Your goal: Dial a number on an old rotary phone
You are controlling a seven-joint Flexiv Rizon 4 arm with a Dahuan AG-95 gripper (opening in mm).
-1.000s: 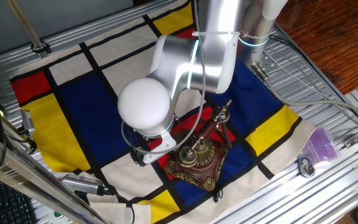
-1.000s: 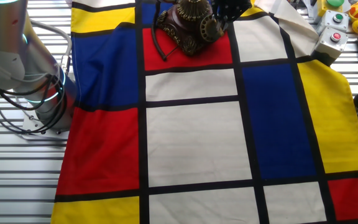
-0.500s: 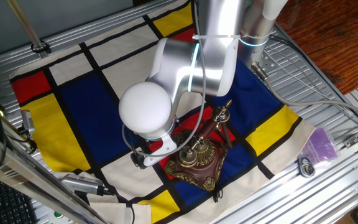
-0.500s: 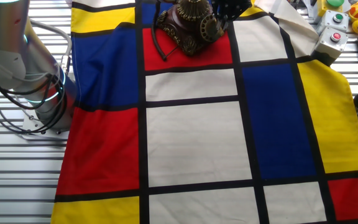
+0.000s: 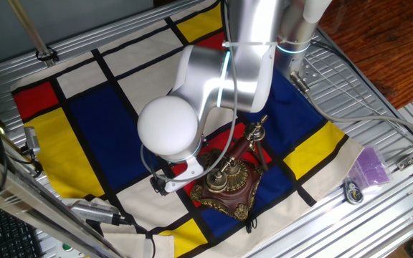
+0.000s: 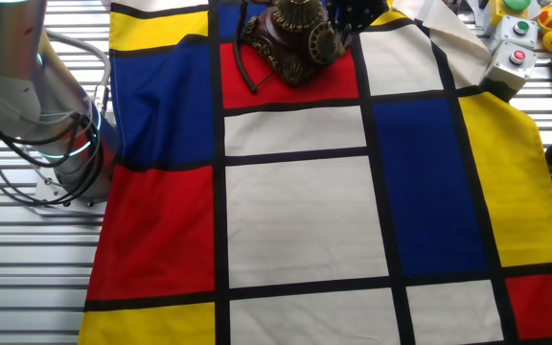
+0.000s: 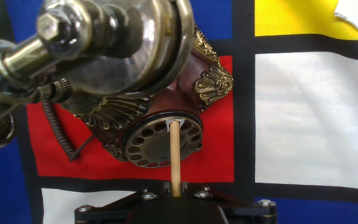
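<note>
Slim wooden stick (image 7: 175, 155) clamped in gripper (image 7: 176, 194); tip in round brass dial (image 7: 164, 140) of old rotary phone (image 7: 123, 81)

Arm (image 5: 221, 72) bent low, jaws clamped on thin stick (image 7: 175, 155)

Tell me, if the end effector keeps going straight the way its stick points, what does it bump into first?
Most likely the round dial of the old rotary phone. The thin wooden stick held in the end effector already reaches a finger hole near the dial's top edge, though exact depth is hard to judge.
</note>
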